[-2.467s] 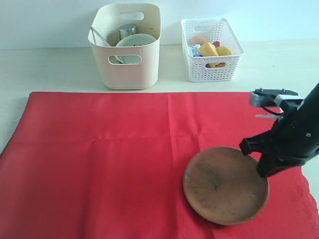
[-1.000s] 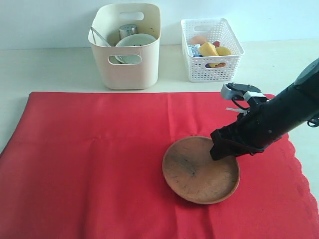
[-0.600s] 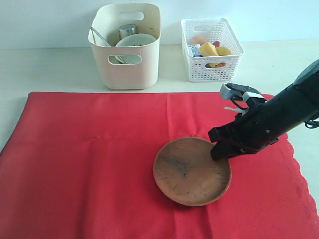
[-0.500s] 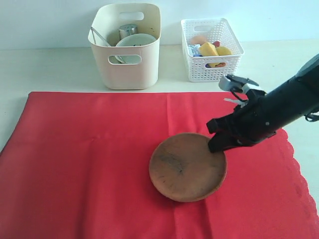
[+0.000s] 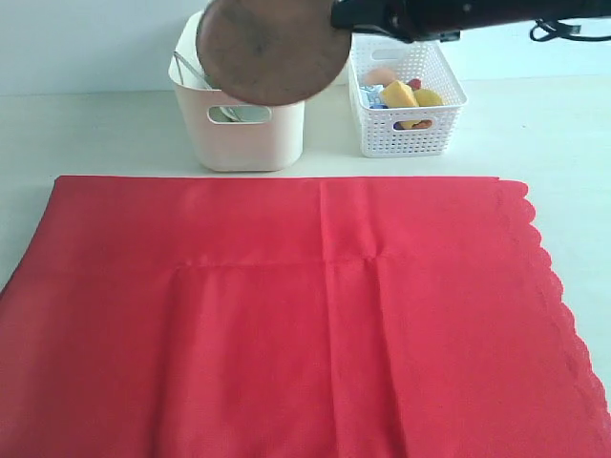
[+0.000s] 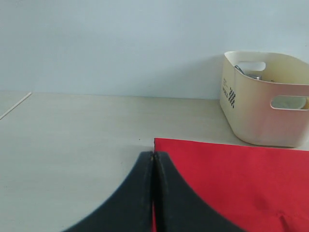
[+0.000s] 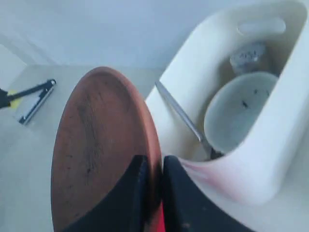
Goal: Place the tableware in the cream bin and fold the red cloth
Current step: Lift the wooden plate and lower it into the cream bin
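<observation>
The round brown wooden plate hangs on edge in the air over the cream bin. My right gripper reaches in from the upper right and is shut on the plate's rim. Inside the bin lie the pale speckled bowl, the silver knife and the steel cup. The red cloth lies flat and bare across the table. My left gripper is shut on nothing, held well above the table; it is out of the exterior view.
A white lattice basket with food stands just right of the cream bin. The pale table shows behind and beside the cloth. The cloth's scalloped edge runs down the right side.
My right gripper has lifted the wooden plate off the cloth and carried it up and back to the left, over the cream bin. The cloth now lies bare.
</observation>
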Robot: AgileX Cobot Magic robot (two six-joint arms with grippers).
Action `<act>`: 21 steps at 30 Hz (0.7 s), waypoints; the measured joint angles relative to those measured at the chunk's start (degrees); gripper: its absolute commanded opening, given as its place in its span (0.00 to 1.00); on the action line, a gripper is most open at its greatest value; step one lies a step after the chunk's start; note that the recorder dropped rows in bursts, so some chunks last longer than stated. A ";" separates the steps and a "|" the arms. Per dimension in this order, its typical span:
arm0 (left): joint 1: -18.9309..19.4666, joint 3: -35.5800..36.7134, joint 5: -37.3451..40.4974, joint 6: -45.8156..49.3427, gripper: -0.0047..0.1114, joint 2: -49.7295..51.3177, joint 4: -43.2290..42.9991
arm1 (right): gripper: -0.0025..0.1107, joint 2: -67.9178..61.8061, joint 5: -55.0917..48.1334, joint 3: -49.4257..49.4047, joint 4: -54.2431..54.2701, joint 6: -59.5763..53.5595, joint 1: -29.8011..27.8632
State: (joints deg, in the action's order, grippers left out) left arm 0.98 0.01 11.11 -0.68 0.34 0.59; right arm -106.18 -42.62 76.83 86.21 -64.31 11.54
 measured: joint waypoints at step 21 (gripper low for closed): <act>0.00 0.00 0.00 0.00 0.06 0.00 0.00 | 0.02 -29.73 -2.74 30.18 10.16 -4.47 1.27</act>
State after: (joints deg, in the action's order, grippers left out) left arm 0.98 0.01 11.11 -0.68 0.34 0.59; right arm -135.91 -45.36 107.01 96.37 -68.78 12.82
